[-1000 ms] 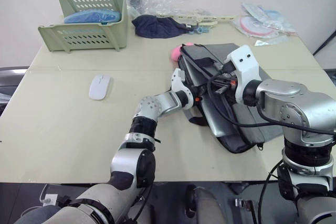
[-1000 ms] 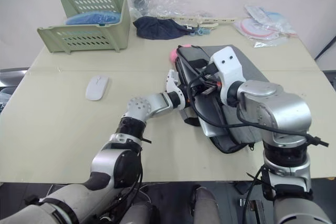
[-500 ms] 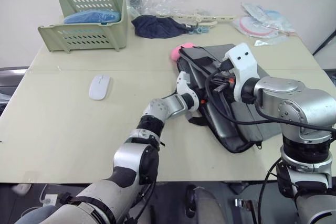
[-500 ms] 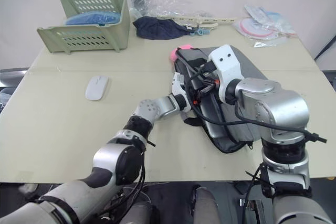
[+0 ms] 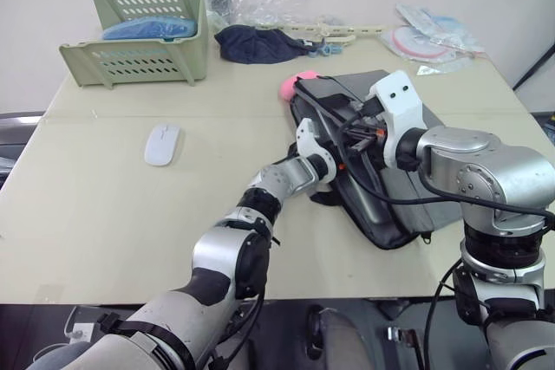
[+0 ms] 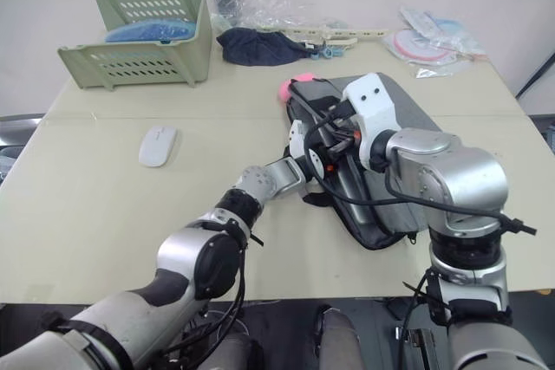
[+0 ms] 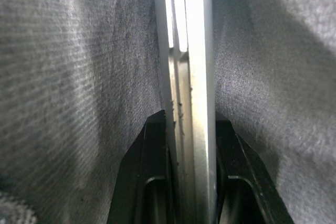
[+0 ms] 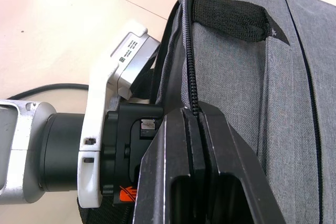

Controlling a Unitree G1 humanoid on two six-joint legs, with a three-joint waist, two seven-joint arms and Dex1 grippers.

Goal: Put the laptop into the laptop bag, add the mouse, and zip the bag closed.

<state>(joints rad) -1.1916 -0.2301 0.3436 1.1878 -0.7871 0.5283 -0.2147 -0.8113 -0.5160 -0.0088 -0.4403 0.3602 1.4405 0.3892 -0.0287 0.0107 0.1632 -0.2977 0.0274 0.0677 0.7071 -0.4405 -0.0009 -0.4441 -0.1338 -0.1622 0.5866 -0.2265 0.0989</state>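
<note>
Laptop (image 7: 191,77): clamped edge-on in my left gripper (image 7: 191,145), inside the bag (image 5: 408,162), frame centre-right. Right gripper (image 8: 195,116): pinched on the bag's zipper edge, holding the mouth apart. Advice: slide straight, avoid snagging lining. Mouse (image 5: 162,143): centre-left, untouched.

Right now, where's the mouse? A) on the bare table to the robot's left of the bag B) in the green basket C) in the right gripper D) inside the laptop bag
A: the white mouse lies alone on the table, well clear of the grey laptop bag.
</note>
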